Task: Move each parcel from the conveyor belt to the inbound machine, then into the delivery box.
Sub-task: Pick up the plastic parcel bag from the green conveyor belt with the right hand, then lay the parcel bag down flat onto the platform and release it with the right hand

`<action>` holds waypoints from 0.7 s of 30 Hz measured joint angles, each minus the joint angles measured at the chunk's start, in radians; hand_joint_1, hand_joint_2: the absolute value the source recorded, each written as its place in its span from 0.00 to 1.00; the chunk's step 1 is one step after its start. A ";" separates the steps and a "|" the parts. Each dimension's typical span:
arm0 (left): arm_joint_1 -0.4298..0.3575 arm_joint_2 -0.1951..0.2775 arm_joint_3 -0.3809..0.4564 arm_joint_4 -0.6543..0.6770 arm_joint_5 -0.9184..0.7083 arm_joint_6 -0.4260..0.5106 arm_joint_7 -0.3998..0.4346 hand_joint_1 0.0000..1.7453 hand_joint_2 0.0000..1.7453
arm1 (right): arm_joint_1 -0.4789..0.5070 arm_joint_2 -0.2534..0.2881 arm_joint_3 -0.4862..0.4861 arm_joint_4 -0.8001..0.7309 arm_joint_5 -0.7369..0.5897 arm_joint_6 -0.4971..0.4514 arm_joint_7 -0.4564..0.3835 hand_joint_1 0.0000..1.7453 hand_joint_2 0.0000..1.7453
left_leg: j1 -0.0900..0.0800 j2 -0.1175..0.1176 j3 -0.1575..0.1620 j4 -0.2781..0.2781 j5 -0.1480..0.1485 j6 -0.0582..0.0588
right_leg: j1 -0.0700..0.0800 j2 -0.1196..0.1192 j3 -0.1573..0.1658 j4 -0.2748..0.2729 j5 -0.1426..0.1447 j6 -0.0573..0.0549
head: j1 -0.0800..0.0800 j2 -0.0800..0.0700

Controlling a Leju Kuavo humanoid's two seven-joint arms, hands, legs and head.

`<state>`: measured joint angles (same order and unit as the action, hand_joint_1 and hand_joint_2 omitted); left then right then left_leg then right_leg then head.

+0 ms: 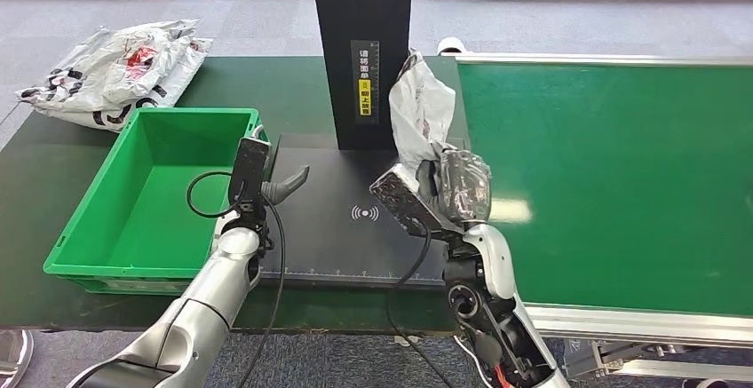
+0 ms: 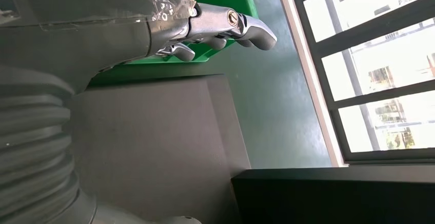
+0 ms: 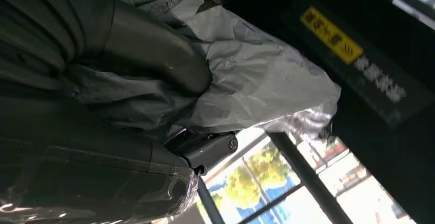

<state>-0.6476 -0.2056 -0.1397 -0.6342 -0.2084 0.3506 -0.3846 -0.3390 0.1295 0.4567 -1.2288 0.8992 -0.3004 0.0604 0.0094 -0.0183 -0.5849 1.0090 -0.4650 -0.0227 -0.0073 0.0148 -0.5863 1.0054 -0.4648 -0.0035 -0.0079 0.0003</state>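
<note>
Fig.: head view w/ both wrist views. I have the right hand (image 1: 455, 188) clamped on a grey poly-bag parcel (image 1: 419, 108); in the right wrist view the thumb (image 3: 154, 47) presses across the crumpled film and the parcel (image 3: 256, 85) bulges out past it, so the grip sits at the bag's lower end. The parcel stands nearly upright, long axis running up from the hand, its top just beside the black scanner post (image 1: 361, 51) of the inbound machine, on the conveyor side. It hangs above the right edge of the machine's dark scan pad (image 1: 355, 219), not resting on it as far as I can tell. The relation the next move turns on, in my judgement: the pad's wireless mark (image 1: 364, 213) lies to the robot's left of the parcel and lower, so the bag has to go left and down, prob. tipped flat. The right hand is the nearer one, since it holds the bag. The left hand (image 1: 266, 179) hovers over the pad's left edge next to the green delivery box (image 1: 80, 255), holding nothing, fingers (image 2: 256, 29) apart and slightly curled. The green conveyor belt (image 1: 622, 175) lies to the right; a pile of other bags (image 1: 115, 73) lies behind the box.
</note>
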 joint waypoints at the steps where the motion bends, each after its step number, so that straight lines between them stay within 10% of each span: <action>1: 0.000 -0.001 0.000 0.001 0.000 -0.002 0.002 0.00 1.00 | -0.001 0.003 0.012 0.012 -0.015 0.023 0.003 1.00 1.00 | 0.000 0.000 0.000 0.000 0.000 0.000 | 0.000 0.000 0.000 0.000 0.000 0.000 | 0.000 0.000; 8: -0.008 -0.005 -0.003 0.002 -0.003 -0.010 0.019 0.00 1.00 | -0.014 0.018 0.065 0.117 -0.076 0.094 0.014 1.00 1.00 | 0.000 0.000 0.000 0.000 0.000 0.000 | 0.000 0.000 0.000 0.000 0.000 0.000 | 0.000 0.000; 12: -0.011 -0.006 -0.004 0.002 -0.003 -0.016 0.021 0.00 1.00 | -0.024 0.020 0.078 0.149 -0.085 0.111 0.020 0.03 1.00 | 0.000 0.000 0.000 0.000 0.000 0.000 | 0.000 0.000 0.000 0.000 0.000 0.000 | 0.000 0.000; 21: -0.042 -0.017 -0.027 0.022 -0.010 -0.036 0.048 0.00 1.00 | -0.045 0.007 0.103 0.326 -0.097 0.127 0.067 0.00 1.00 | 0.000 -0.001 0.000 0.000 0.000 0.000 | 0.000 0.000 0.000 0.000 0.000 0.000 | 0.000 0.000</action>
<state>-0.6900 -0.2229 -0.1667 -0.6120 -0.2188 0.3144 -0.3365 -0.3838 0.1365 0.5595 -0.9031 0.8024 -0.1737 0.1278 0.0092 -0.0190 -0.5847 1.0092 -0.4650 -0.0226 -0.0077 0.0144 -0.5863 1.0052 -0.4647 -0.0033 -0.0079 0.0001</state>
